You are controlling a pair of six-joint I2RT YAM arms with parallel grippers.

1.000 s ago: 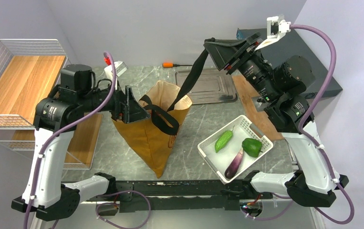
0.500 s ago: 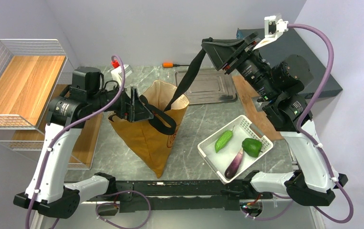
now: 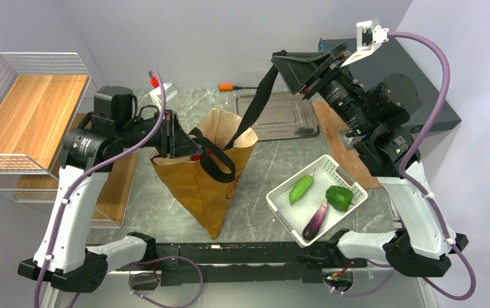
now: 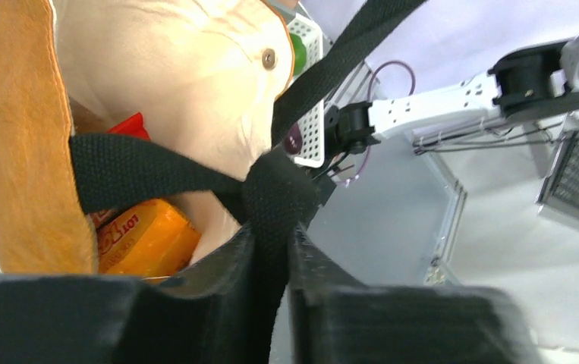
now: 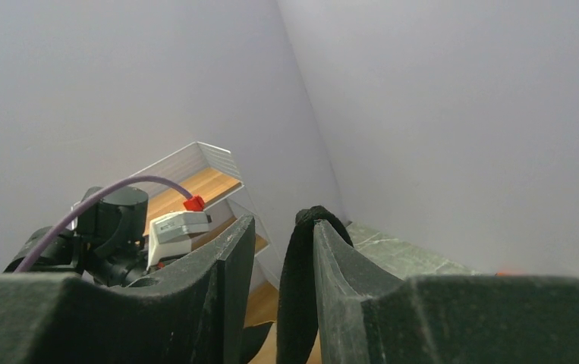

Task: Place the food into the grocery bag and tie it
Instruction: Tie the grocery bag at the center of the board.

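I see left fingers point(image 4: 195, 318) pinching a black webbing strap point(image 4: 157, 171), right fingers point(image 5: 195, 303) clamping another strap point(image 5: 295, 303); mustard fabric bag point(image 3: 197, 186) hides most food point(image 4: 146, 243).

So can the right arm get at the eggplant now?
Probably not yet: the right gripper is shut on the black strap, raised high. The eggplant lies uncovered in the white basket, so it looks reachable after letting go.
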